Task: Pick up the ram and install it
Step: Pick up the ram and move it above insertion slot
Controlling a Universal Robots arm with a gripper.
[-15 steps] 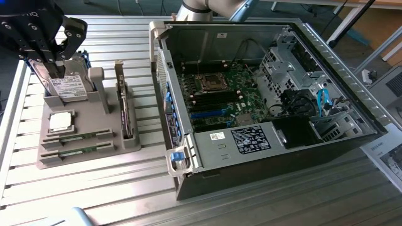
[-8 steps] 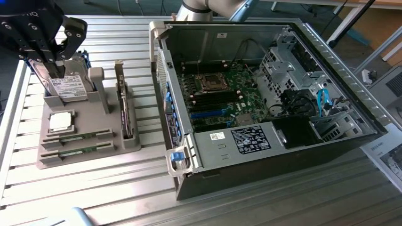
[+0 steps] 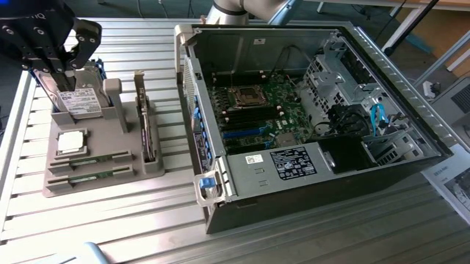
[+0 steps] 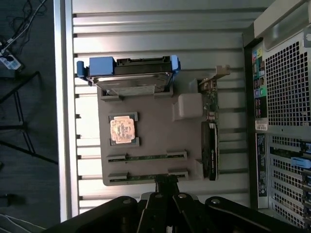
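Currently, the black claw [image 4: 167,180], closed tight and empty, is hovering above the grey plastic tray [image 4: 155,126], nearest one long, thin green ram stick [image 4: 141,176].

The table [image 3: 132,220] is made of long ribbed metal slats, pale grey, and it reaches across most of the exterior view. Light falls strongly on it at 8 o'clock, where the slats shine almost white. At 1 o'clock, behind the table, a white furniture leg [image 3: 411,26] slants before a brown surface [image 3: 441,33]; whether this is floor or board I cannot tell. At 3 o'clock a grey box [image 3: 457,99] stands beside the table, and at 4 o'clock lies a printed sheet [image 3: 452,187]. In the wrist view a dark floor [image 4: 29,194] lies beyond the table's edge, with thin cables [image 4: 24,21] and black stand legs [image 4: 29,152] on it.
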